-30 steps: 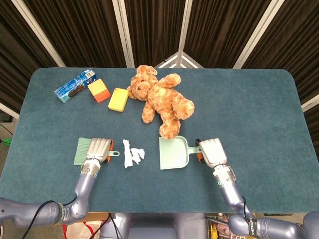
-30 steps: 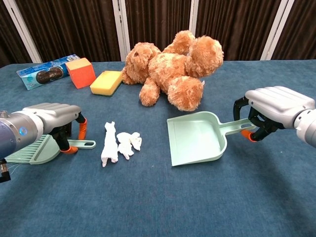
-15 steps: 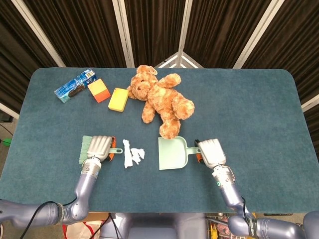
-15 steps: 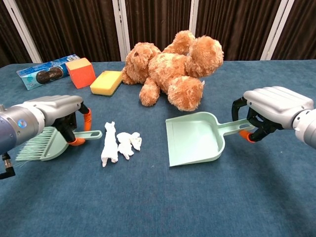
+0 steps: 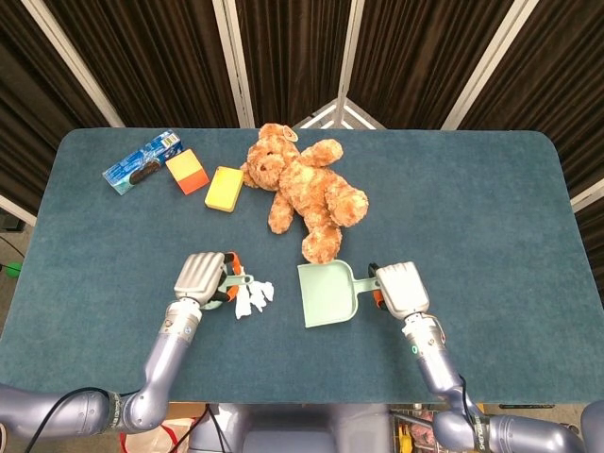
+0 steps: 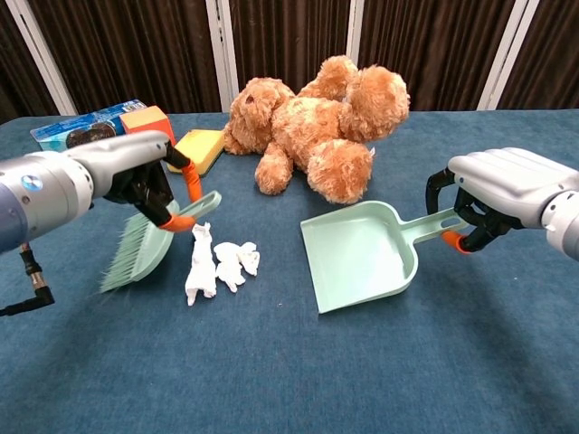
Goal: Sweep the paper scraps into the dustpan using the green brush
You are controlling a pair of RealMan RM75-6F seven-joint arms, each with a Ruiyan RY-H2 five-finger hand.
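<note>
My left hand [image 6: 136,176] [image 5: 202,275] grips the handle of the green brush [image 6: 145,249] and holds it lifted, bristles angled down and to the left, just left of the white paper scraps [image 6: 220,265] [image 5: 251,294]. In the head view the brush is mostly hidden under the hand. My right hand [image 6: 507,190] [image 5: 400,288] grips the handle of the pale green dustpan [image 6: 362,253] [image 5: 324,293], which is tilted with its open mouth toward the scraps, a short gap to their right.
A brown teddy bear [image 6: 317,122] lies just behind the dustpan. A yellow sponge [image 6: 199,146], an orange block [image 6: 145,122] and a blue cookie packet [image 6: 77,127] sit at the back left. The table's front edge [image 5: 302,401] runs below the hands.
My left hand lifted the brush off the table and carried it right, tilting its bristles down beside the scraps. The dustpan's mouth turned slightly and tilted in my right hand.
</note>
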